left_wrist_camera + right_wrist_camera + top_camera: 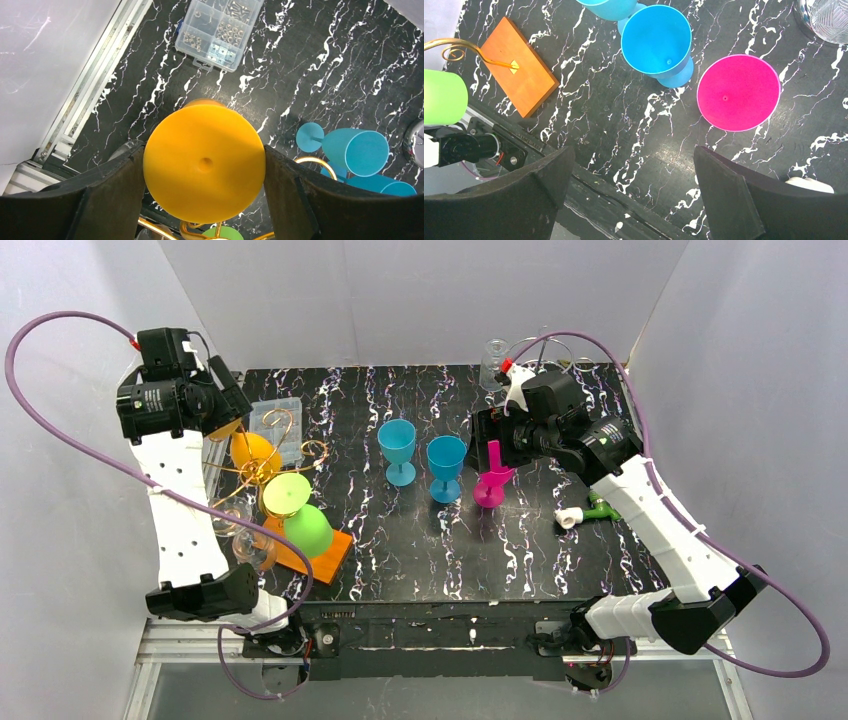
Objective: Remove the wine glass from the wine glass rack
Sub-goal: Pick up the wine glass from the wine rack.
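"The left arm (185,510)?"
"Stretched up beside the rack (327,552), wrist tipped down. The left gripper (204,155) pinches the foot of the orange wine glass (252,452) at the rack's far-left side."
"Right?"
"Well right of the rack, the right gripper (631,152) is spread wide near the pink glass (738,92). The label (150,398) is too small to read."

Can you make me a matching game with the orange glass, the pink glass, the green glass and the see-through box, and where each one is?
Things
1. orange glass
2. pink glass
3. green glass
4. see-through box

Places
A. hanging on the rack, over the wooden base
B. between the jaws of the left gripper
C. at the back left of the table
D. standing upright beside a blue glass

Pairs: 1-B, 2-D, 3-A, 4-C
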Robot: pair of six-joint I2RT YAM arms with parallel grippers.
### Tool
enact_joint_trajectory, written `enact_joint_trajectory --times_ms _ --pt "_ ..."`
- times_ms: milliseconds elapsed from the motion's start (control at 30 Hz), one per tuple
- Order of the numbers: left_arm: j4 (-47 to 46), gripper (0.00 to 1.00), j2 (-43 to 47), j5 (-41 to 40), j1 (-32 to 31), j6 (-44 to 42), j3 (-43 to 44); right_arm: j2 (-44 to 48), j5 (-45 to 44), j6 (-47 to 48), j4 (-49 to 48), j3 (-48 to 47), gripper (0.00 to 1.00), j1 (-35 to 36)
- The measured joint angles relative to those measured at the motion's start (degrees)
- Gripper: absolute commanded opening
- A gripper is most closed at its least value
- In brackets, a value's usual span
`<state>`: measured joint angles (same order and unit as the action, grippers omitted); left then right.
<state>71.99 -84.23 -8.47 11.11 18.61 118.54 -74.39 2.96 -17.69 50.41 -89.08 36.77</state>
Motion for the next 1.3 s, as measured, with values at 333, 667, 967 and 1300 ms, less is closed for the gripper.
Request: enact_joint_trajectory --times_ms 333,667,967,1300 --pt "-0.17 0.62 4.85 1.68 -0.15 -0.22 -2.01 0.00 -0.46 0.00 0.02 0.00 0.97 0.00" --pt "0.09 0.62 7.72 0.48 -0.37 -0.15 -3.45 0.00 -1.36 0.11 0.04 0.00 0.97 0.00" --pt "0.85 0.62 8.13 -4.87 -0.37 -0.15 -3.45 0.13 -1.70 0.13 0.04 0.00 0.97 0.00" --pt "2.08 0.62 7.48 -10.23 -0.37 -0.17 -1.99 0.15 -1.73 0.15 0.09 -0.02 0.97 0.00"
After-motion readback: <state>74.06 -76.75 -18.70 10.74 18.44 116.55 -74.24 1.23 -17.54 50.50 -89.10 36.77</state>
